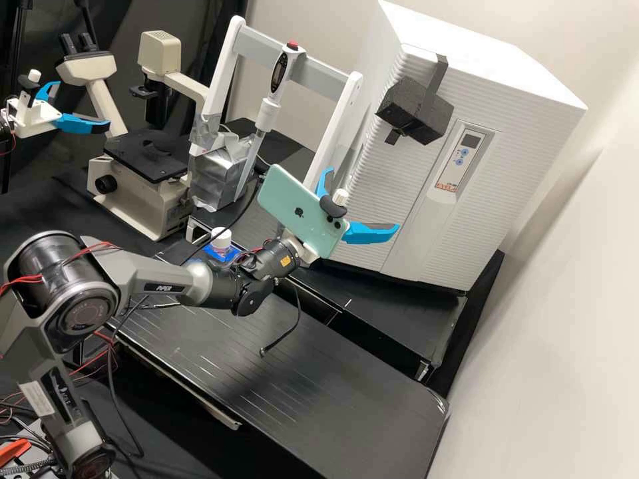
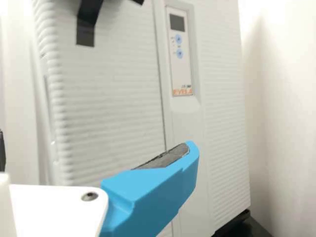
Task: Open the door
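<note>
grey arm (image 1: 143, 271) | black joints (image 1: 84, 314) | red cables (image 1: 24, 279) | white gripper (image 1: 362, 200) | blue fingers (image 1: 367, 233), grey pads (image 2: 170, 156)

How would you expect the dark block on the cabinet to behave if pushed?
The dark block would probably resist sliding: a black strip seems to bind it to the cabinet. Its grainy surface suggests grip, and flat faces make rolling unlikely.

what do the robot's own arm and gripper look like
The arm is dark grey with rounded black joints, a small yellow label near the wrist and loose red wires. The gripper is white, with two tapering bright blue fingers and grey pads.
</note>
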